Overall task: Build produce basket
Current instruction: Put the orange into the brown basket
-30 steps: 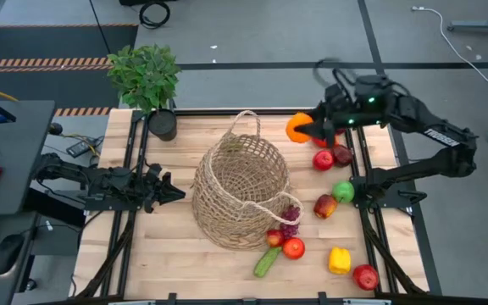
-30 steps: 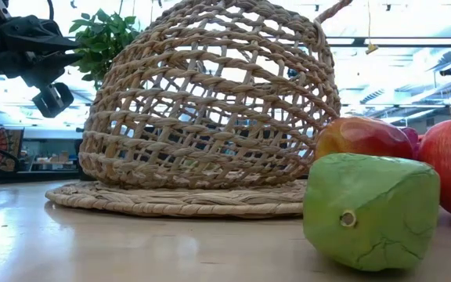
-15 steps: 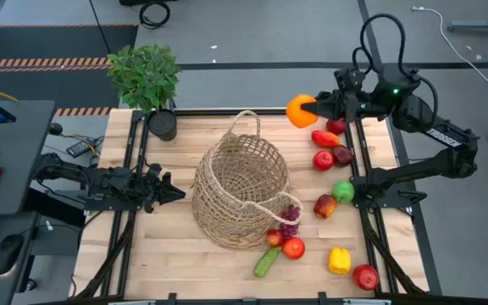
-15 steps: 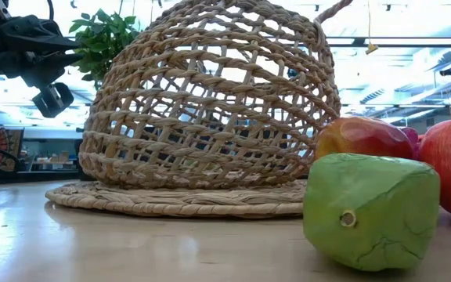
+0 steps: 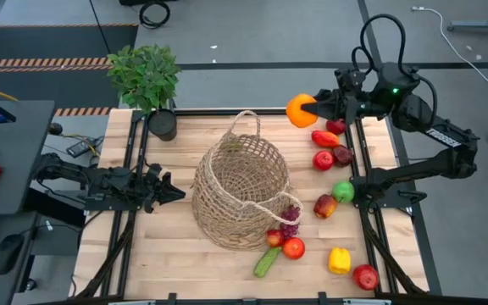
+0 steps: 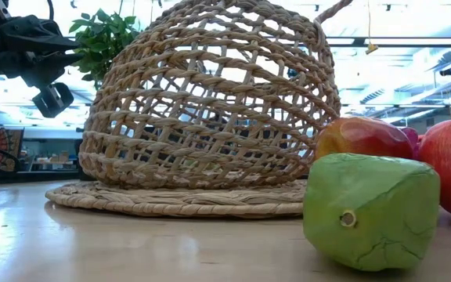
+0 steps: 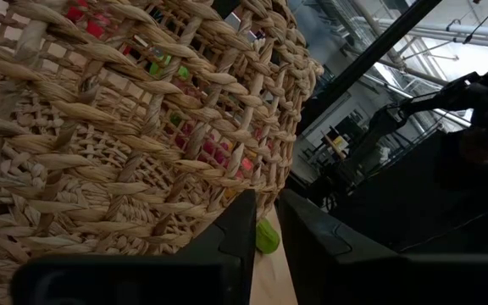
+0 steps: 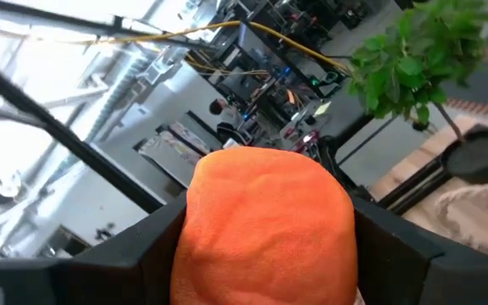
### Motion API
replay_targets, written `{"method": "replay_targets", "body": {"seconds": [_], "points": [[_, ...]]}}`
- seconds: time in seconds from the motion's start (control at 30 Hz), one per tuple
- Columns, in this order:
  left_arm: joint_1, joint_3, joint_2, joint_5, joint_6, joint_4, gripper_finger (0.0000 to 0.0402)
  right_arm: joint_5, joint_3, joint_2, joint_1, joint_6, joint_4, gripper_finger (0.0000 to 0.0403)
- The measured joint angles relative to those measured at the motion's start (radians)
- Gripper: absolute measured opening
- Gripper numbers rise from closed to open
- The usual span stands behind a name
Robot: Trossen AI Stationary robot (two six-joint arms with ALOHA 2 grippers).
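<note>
1. High view: my right gripper (image 5: 310,110) grips the orange (image 5: 298,111), upper right, beside the basket (image 5: 242,191) at centre.
2. Next, I judge: carry it over the basket's opening.
3. My left gripper (image 5: 168,190) waits shut, centre-left.

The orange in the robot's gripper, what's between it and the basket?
Only bare table, seen in the high view: the orange sits in the right gripper, up beyond the basket.

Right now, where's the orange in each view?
High view: orange in the right gripper, over the table's back edge, right of centre.
Low view: not in it.
Left wrist view: not in it.
Right wrist view: fills centre between the fingers.
Shared landmark: the potted plant.
</note>
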Motion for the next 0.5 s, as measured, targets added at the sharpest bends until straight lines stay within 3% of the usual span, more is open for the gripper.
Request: {"method": "replay_targets", "body": {"seconds": [0.2, 0.37, 0.5], "points": [[0.0, 0.0, 0.0, 0.0, 0.0, 0.0, 0.0058, -0.01, 0.0, 0.0, 0.0, -0.133, 0.001, 0.0272], [0.0, 0.0, 0.0, 0.0, 0.0, 0.0, 0.0063, -0.032, 0.0, -0.007, 0.002, -0.466, -0.002, 0.0272], [0.0, 0.0, 0.0, 0.0, 0.0, 0.0, 0.0061, -0.051, 0.0, -0.008, 0.003, -0.824, -0.006, 0.0272]]}}
